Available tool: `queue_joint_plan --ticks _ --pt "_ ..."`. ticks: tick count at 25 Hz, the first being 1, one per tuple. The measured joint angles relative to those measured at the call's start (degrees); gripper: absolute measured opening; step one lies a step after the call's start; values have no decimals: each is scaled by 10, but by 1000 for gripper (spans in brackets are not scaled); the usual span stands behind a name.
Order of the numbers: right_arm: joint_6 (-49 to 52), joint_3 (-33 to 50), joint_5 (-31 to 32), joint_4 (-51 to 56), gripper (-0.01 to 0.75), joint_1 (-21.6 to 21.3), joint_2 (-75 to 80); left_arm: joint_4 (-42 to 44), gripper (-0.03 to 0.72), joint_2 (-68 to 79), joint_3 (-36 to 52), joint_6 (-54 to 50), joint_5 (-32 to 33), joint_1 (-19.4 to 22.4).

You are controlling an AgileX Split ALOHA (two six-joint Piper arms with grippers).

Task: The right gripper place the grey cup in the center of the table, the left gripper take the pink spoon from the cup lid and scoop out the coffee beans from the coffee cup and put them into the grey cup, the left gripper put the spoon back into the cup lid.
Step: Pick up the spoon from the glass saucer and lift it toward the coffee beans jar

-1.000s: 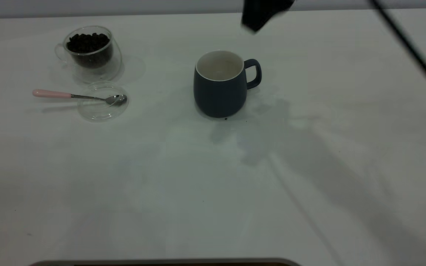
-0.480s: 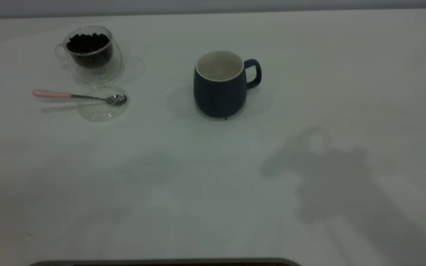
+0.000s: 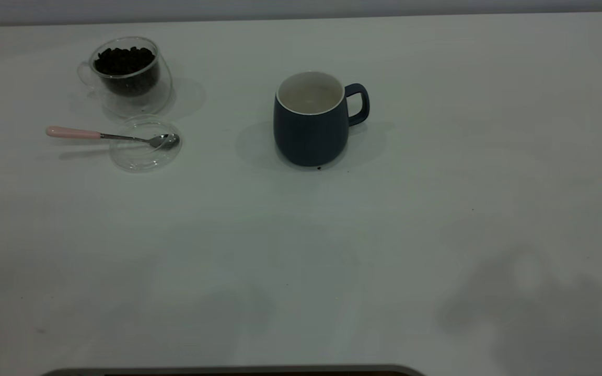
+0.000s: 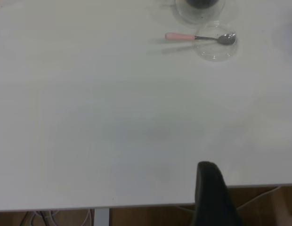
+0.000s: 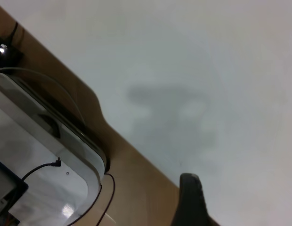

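Observation:
The grey cup (image 3: pixel 311 130) stands upright near the middle of the table (image 3: pixel 437 156), handle to the right, with nothing holding it. The coffee cup (image 3: pixel 128 78) with coffee beans (image 3: pixel 124 58) stands at the far left. In front of it lies the cup lid (image 3: pixel 141 156), and the pink spoon (image 3: pixel 107 136) rests with its bowl on the lid and its handle pointing left. Neither gripper shows in the exterior view. The left gripper (image 4: pixel 212 197) hangs over the table's edge, far from the spoon (image 4: pixel 198 36) and lid (image 4: pixel 214 49). The right gripper (image 5: pixel 190 200) is over the table's edge too.
A few dark specks lie on the table by the grey cup's base (image 3: pixel 319 168). Arm shadows fall on the front right of the table (image 3: pixel 531 303). In the right wrist view a white-rimmed case (image 5: pixel 52 155) with cables sits beside the table on a brown floor.
The right arm's dark end and cable, seen at the top a second ago, have left the exterior view. Its shadow has slid from beside the grey cup to the front right.

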Motion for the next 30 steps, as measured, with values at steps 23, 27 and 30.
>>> queue_joint_plan --ticks 23,27,30 --pt "51 298 -40 23 591 -222 -523 0 484 0 0 -1 0 0" --pt "51 338 -74 37 591 -260 -562 0 484 0 0 -1 0 0" --pt "51 348 -73 38 591 -279 -577 0 484 0 0 -1 0 0"
